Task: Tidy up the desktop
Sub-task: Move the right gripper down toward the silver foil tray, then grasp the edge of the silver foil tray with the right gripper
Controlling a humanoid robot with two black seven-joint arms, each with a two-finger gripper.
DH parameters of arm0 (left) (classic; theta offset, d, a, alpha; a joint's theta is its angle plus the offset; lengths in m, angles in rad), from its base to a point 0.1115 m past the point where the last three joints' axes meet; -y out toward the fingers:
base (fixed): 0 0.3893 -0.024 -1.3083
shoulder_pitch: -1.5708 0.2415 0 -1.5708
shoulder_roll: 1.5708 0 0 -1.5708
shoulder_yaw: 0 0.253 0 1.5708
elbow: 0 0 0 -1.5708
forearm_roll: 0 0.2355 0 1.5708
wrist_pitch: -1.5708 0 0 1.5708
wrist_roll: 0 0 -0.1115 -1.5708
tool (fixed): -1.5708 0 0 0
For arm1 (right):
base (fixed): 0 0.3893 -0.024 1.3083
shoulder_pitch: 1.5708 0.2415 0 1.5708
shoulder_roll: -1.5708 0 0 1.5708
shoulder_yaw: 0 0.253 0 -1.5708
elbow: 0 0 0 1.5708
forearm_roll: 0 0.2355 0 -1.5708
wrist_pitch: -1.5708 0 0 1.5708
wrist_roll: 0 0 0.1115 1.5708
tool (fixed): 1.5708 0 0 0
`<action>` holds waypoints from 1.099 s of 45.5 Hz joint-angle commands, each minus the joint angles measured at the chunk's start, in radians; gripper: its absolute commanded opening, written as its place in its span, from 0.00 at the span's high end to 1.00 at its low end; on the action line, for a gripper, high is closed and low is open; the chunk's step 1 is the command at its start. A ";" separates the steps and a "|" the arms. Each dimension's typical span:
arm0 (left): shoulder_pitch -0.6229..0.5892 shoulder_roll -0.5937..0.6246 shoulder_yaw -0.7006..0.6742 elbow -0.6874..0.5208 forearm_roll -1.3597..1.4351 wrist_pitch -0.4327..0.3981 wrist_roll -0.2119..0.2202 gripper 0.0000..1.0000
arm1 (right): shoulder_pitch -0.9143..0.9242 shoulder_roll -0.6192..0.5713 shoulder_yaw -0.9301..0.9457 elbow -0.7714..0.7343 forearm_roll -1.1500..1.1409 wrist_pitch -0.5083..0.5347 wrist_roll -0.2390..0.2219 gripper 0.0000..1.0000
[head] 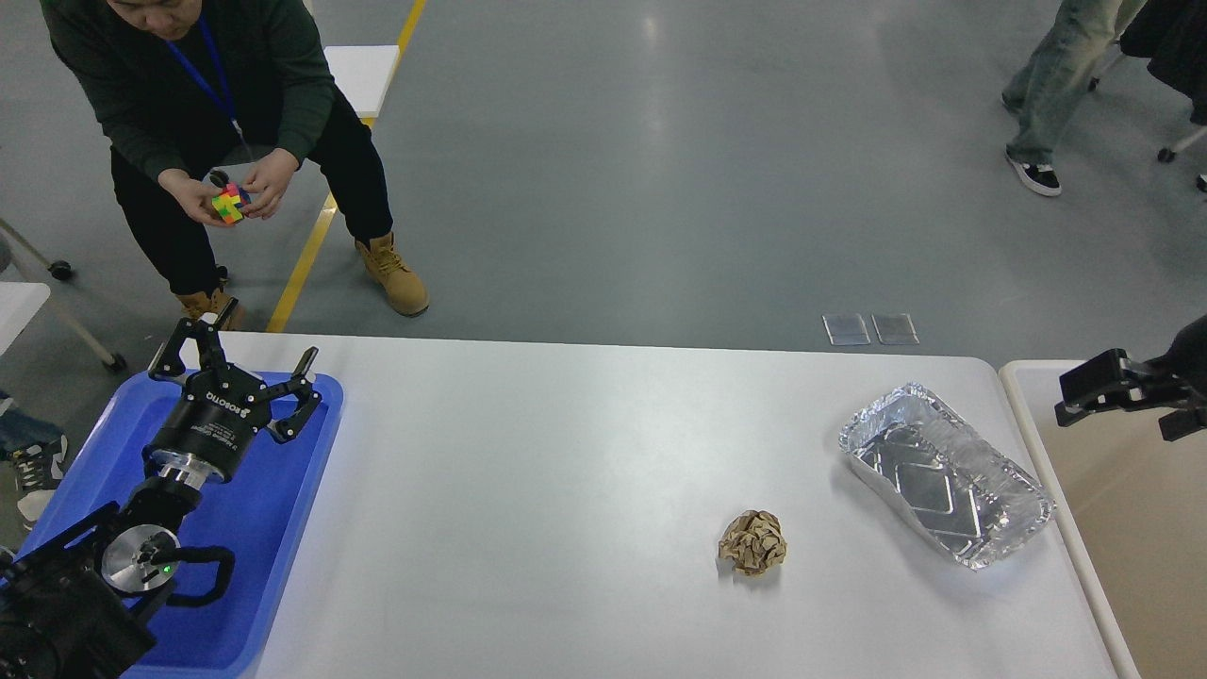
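The white surface [528,490] filled the lower frame, with a crumpled brown paper ball [752,542] lying toward its near edge and an empty foil tray [946,471] close to its right edge, the two near each other but apart. The left end effector [238,366] hovered over the far end of a blue tray [283,528] at the surface's left edge, fingers spread wide and holding nothing. The right end effector [1094,385] hung above a beige bin [1122,500] past the right edge; seen dark and side-on, its opening could not be told. Clearing appeared only partly done: the next move likely called for reaching to the paper ball or foil tray. The bin was cut off by the frame, its contents unseen
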State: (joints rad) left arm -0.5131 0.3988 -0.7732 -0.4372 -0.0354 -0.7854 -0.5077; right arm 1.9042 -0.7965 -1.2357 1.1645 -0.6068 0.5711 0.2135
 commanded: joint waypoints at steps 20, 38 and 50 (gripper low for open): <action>0.001 0.000 -0.001 0.000 0.000 0.000 0.000 0.01 | -0.227 0.019 -0.038 0.011 0.213 -0.227 0.001 0.00; -0.001 0.002 -0.001 0.000 0.000 0.000 0.000 0.01 | -0.510 0.094 0.134 -0.055 0.213 -0.445 0.004 0.00; -0.001 0.000 -0.001 0.000 0.000 0.000 0.000 0.01 | -0.613 0.100 0.166 -0.131 0.216 -0.491 0.006 0.01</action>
State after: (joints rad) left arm -0.5130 0.3991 -0.7746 -0.4372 -0.0354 -0.7854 -0.5077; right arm 1.3924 -0.7090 -1.1136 1.0911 -0.3961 0.1411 0.2175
